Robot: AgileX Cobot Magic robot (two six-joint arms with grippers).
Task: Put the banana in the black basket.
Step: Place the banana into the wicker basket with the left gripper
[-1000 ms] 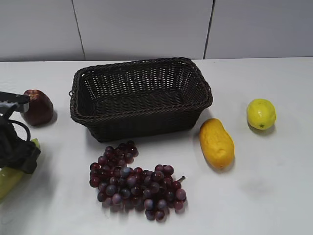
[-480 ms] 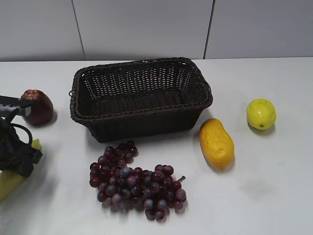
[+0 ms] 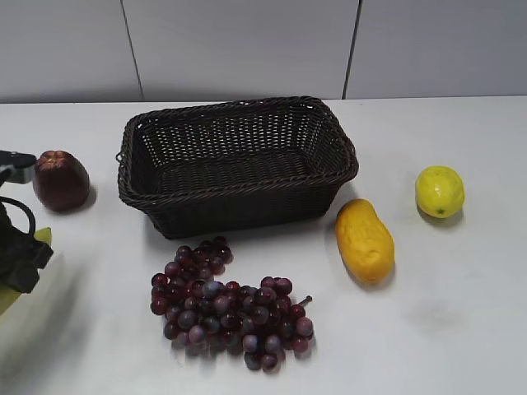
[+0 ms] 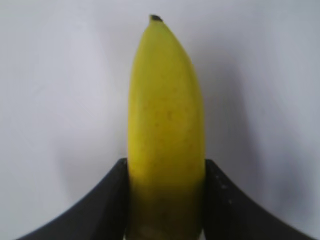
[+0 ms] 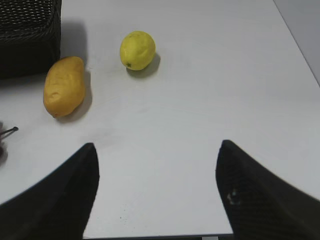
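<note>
The yellow-green banana (image 4: 166,115) sits between the black fingers of my left gripper (image 4: 166,167), which is shut on it, tip pointing away over the white table. In the exterior view the left gripper (image 3: 20,262) is at the far left edge, and only slivers of the banana (image 3: 41,236) show beside it. The black basket (image 3: 239,206) stands empty at the back centre, to the right of the left gripper; its corner shows in the right wrist view (image 5: 30,40). My right gripper (image 5: 157,150) is open and empty above bare table.
A dark red apple (image 3: 60,179) lies left of the basket. A bunch of purple grapes (image 3: 226,300) lies in front of it. An orange-yellow oval fruit (image 3: 363,240) and a lemon (image 3: 440,191) lie to its right.
My left gripper has moved left toward the frame edge with the banana. Less of the banana shows, and the apple is now uncovered.
</note>
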